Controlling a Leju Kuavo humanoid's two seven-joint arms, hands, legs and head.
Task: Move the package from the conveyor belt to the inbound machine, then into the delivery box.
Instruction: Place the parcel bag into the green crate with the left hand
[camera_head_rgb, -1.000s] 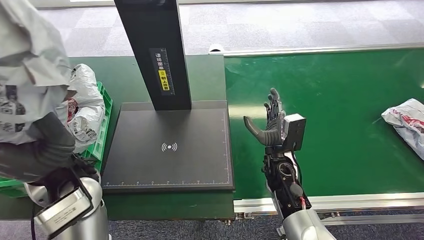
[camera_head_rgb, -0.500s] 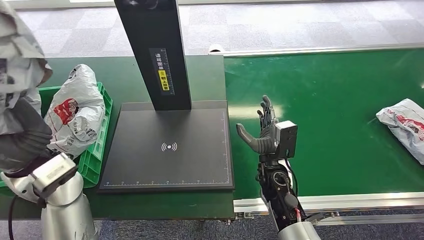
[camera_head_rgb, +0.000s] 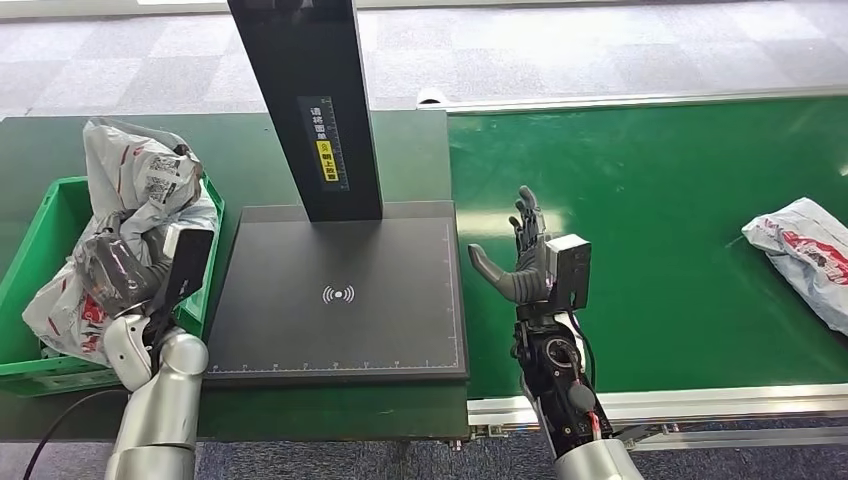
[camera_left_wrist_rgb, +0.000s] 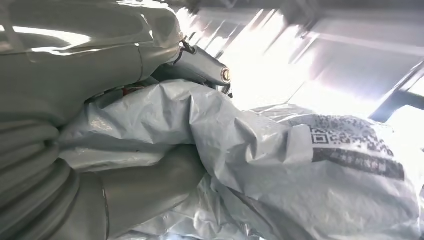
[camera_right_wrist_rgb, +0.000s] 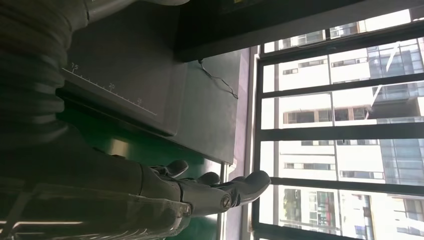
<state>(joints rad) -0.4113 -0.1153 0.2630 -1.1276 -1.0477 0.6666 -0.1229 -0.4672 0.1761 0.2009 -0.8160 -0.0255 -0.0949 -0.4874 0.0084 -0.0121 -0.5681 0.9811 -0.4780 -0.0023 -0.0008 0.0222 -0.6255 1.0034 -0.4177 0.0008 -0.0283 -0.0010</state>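
Observation:
My left hand (camera_head_rgb: 115, 270) grips a crumpled grey plastic package (camera_head_rgb: 145, 185) low over the green delivery box (camera_head_rgb: 38, 372) at the far left. Up close, the package (camera_left_wrist_rgb: 280, 165) shows a printed label and is wrapped around the left hand's thumb (camera_left_wrist_rgb: 125, 195). The inbound machine's black scan plate (camera_head_rgb: 340, 300) and its dark column (camera_head_rgb: 305, 100) stand empty in the middle. My right hand (camera_head_rgb: 525, 255) is raised over the green conveyor belt (camera_head_rgb: 650, 200) just right of the plate, holding nothing, its fingers spread; the right hand (camera_right_wrist_rgb: 200, 192) appears beside the plate (camera_right_wrist_rgb: 130, 65).
A second white package with red print (camera_head_rgb: 805, 255) lies on the belt at the far right. Another bag with red print (camera_head_rgb: 60, 305) sits in the box under the held one. The belt's metal rail (camera_head_rgb: 700, 405) runs along the near edge.
My left arm has brought the package down from high near the camera into the green box. My right hand has drawn back slightly towards me and to the left. The belt package has drifted left.

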